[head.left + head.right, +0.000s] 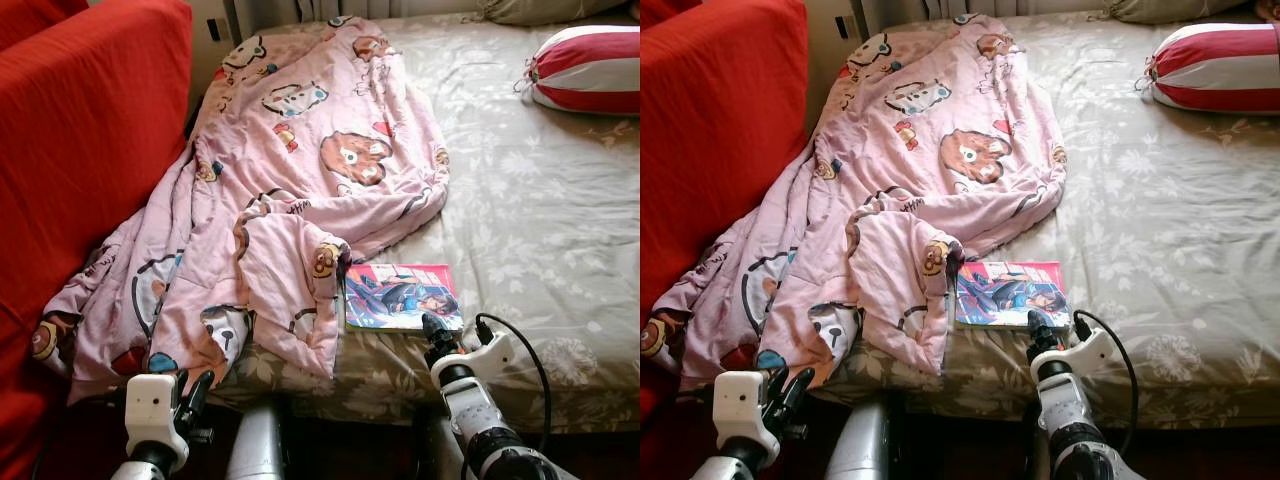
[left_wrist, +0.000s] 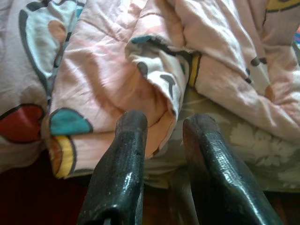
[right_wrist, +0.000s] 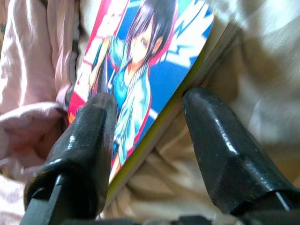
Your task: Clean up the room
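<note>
A comic book (image 1: 402,296) lies flat near the front edge of the bed (image 1: 540,200), its left side just beside the pink blanket (image 1: 290,190). The right gripper (image 3: 147,110) is spread wide across the book's near corner, maybe touching it. The left gripper (image 2: 164,140) hangs spread apart too, by the blanket's low edge.

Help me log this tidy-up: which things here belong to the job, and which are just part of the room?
For the job:
comic book, at the bed's near edge, right gripper open astride its edge
pink cartoon blanket, crumpled, spilling off the bed near the left gripper, open

Just there:
bed with floral sheet
red-and-white striped pillow
red sofa
</note>
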You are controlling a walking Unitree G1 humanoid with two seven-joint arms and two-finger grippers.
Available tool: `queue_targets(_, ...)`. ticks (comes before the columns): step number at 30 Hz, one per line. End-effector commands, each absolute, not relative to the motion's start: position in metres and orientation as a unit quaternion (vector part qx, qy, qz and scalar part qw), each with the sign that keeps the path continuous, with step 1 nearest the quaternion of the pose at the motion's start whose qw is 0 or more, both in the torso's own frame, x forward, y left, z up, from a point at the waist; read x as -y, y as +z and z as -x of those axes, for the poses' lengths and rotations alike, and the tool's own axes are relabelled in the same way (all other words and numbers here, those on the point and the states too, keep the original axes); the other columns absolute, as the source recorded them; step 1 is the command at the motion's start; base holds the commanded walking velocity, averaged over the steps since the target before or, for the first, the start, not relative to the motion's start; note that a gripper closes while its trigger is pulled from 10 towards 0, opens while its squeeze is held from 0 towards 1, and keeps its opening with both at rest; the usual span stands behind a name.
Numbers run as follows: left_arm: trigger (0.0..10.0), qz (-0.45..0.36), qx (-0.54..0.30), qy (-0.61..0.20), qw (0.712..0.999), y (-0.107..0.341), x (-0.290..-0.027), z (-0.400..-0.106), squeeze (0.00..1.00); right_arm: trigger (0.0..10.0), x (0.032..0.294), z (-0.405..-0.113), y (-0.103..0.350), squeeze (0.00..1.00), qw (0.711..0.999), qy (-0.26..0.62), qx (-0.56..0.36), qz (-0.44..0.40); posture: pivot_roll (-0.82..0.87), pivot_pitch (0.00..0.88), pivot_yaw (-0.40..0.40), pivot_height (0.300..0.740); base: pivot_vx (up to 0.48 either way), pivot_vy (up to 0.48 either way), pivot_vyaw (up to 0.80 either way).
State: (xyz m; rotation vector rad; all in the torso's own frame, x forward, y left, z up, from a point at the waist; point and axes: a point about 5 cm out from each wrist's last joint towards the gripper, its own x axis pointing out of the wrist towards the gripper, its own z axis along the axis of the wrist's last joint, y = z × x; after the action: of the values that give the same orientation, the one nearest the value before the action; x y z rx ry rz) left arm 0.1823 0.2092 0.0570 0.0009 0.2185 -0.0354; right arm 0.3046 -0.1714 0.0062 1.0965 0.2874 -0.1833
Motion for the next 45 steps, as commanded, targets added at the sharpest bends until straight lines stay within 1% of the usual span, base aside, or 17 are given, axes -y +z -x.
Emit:
queue_targets(1, 10.0, -0.01, -0.118, -0.014, 0.993, 0.057, -0.215, -0.178, 0.0, 10.0, 0.17, -0.303, 0.003, 0.0, 0.832, -0.098, -0.141, -0.528, 0.28, 0.194, 0.103, 0.586, 0.0, 0.0, 0.0)
queue_targets(11, 10.0, -0.019, -0.124, -0.021, 0.992, 0.063, -0.216, -0.169, 0.0, 10.0, 0.171, -0.303, 0.004, 0.0, 0.829, -0.099, -0.141, -0.532, 0.3, 0.227, 0.12, 0.586, 0.0, 0.0, 0.0)
queue_targets(14, 10.0, -0.027, -0.126, -0.023, 0.991, 0.069, -0.218, -0.163, 0.0, 10.0, 0.174, -0.3, 0.001, 0.0, 0.821, -0.114, -0.144, -0.541, 0.32, 0.244, 0.13, 0.586, 0.0, 0.0, 0.0)
queue_targets(21, 10.0, -0.038, -0.127, -0.025, 0.991, 0.078, -0.223, -0.156, 0.0, 10.0, 0.178, -0.299, -0.001, 0.0, 0.814, -0.131, -0.143, -0.548, 0.35, 0.264, 0.144, 0.586, 0.0, 0.0, 0.0)
queue_targets(30, 10.0, -0.047, -0.133, -0.029, 0.99, 0.085, -0.222, -0.151, 0.0, 10.0, 0.178, -0.308, 0.007, 0.0, 0.809, -0.139, -0.138, -0.555, 0.37, 0.279, 0.151, 0.586, 0.0, 0.0, 0.0)
queue_targets(33, 10.0, -0.048, -0.136, -0.028, 0.989, 0.086, -0.222, -0.148, 0.0, 10.0, 0.176, -0.315, 0.015, 0.0, 0.803, -0.13, -0.124, -0.568, 0.38, 0.283, 0.153, 0.586, 0.0, 0.0, 0.0)
queue_targets(43, 10.0, -0.056, -0.139, -0.025, 0.988, 0.09, -0.225, -0.145, 0.0, 10.0, 0.176, -0.328, 0.03, 0.0, 0.802, -0.122, -0.11, -0.574, 0.39, 0.287, 0.152, 0.586, 0.0, 0.0, 0.0)
queue_targets(44, 10.0, -0.056, -0.14, -0.026, 0.988, 0.09, -0.224, -0.144, 0.0, 7.7, 0.175, -0.331, 0.032, 0.0, 0.804, -0.115, -0.107, -0.574, 0.38, 0.288, 0.15, 0.586, 0.0, 0.0, 0.0)
queue_targets(45, 10.0, -0.056, -0.141, -0.026, 0.988, 0.09, -0.224, -0.144, 0.0, 4.2, 0.173, -0.332, 0.033, 0.0, 0.805, -0.11, -0.106, -0.573, 0.38, 0.287, 0.149, 0.586, 0.0, 0.0, 0.0)
